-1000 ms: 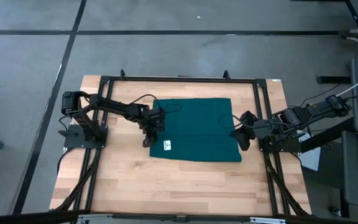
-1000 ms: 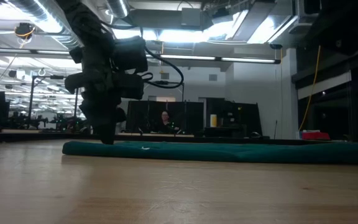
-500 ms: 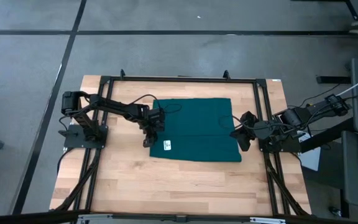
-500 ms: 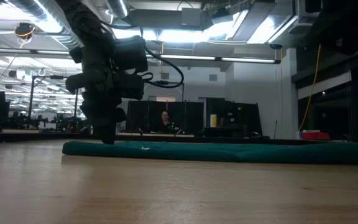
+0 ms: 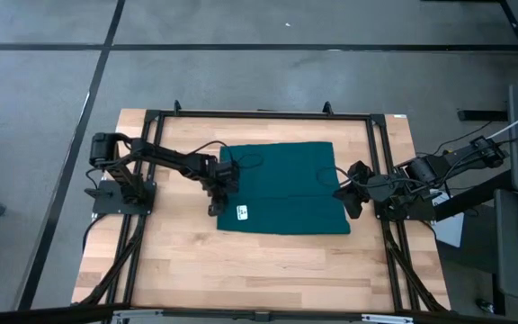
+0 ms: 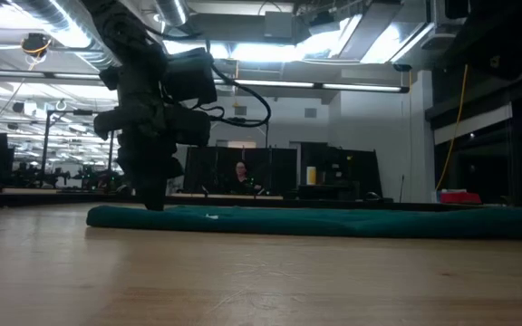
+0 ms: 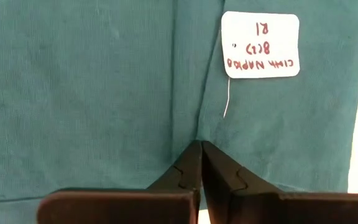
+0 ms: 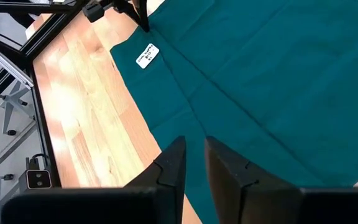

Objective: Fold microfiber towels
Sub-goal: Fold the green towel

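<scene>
The dark teal towel [image 5: 281, 184] lies spread flat on the wooden table, with a crease running left to right across its middle. Its white label [image 5: 242, 211] sits near the near left corner. My left gripper [image 5: 214, 209] stands at the towel's left edge, fingers shut, pointing down; it also shows in the low view [image 6: 152, 204]. My right gripper [image 5: 349, 205] is at the towel's right edge with a narrow gap between its fingers [image 8: 194, 146]. I cannot tell whether the right gripper touches the cloth. My left gripper pinches the towel between its two shut fingers at the left edge [image 7: 197, 138], where a crease runs away from the tips. The fingers come from above, pointing down. One layer or several, I cannot tell. The towel lies on the table.
A black metal frame [image 5: 259, 114] runs round the tabletop, with the arm bases at its left and right sides. Bare wood [image 5: 259, 270] lies between the towel and the near edge. A person [image 6: 240, 172] sits far off in the room behind.
My left gripper has closed from slightly open, hardly moving. The towel's left end has slid a little.
</scene>
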Motion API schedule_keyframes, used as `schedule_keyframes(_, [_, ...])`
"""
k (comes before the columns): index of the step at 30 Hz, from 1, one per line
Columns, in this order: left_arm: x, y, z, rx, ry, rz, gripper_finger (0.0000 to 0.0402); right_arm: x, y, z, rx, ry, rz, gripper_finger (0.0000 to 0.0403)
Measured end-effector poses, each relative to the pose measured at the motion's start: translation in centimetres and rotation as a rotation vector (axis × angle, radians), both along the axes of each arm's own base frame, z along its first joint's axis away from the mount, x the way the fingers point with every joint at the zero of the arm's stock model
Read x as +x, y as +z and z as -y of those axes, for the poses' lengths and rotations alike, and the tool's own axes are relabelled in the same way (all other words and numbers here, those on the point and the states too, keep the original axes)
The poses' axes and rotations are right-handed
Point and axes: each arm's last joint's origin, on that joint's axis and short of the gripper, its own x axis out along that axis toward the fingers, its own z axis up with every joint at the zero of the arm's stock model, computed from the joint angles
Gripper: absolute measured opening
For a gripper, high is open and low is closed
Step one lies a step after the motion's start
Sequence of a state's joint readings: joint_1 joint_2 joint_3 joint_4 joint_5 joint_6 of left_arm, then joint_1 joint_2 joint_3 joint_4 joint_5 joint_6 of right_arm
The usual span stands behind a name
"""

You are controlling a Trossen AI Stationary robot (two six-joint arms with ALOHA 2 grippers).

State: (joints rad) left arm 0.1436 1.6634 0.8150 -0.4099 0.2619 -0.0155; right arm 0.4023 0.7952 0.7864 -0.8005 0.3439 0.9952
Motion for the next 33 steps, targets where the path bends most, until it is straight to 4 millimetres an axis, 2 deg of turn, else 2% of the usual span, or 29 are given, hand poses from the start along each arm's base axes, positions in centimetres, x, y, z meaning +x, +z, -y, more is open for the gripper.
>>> schedule_keyframes(6, [0.3,0.2,0.3,-0.012,0.03,0.025,0.0002,0.0,0.0,0.0,0.011,-0.01,0.001,0.006])
schedule_keyframes(10, [0.3,1.5,0.8,-0.061,0.005,0.056,0.0002,0.0,0.0,0.0,0.011,-0.01,0.002,0.0052])
schedule_keyframes(17, [-0.1,4.8,3.5,-0.134,-0.068,0.151,0.0002,0.1,0.2,0.0,0.015,-0.015,0.026,0.0049])
schedule_keyframes(20, [-0.6,5.2,4.9,-0.069,-0.059,0.137,0.0002,0.2,0.2,0.0,0.002,-0.026,0.035,0.0055])
schedule_keyframes(23, [-0.6,5.0,5.5,0.057,-0.049,0.135,0.0004,0.3,0.3,0.0,-0.008,-0.035,0.051,0.0063])
schedule_keyframes(26, [-0.2,3.9,5.3,0.151,-0.079,0.108,0.0016,0.4,0.5,0.0,-0.012,-0.033,0.074,0.0073])
schedule_keyframes(33, [0.3,1.5,3.3,0.048,-0.077,0.02,0.0091,0.4,0.5,-0.1,-0.002,-0.025,0.074,0.009])
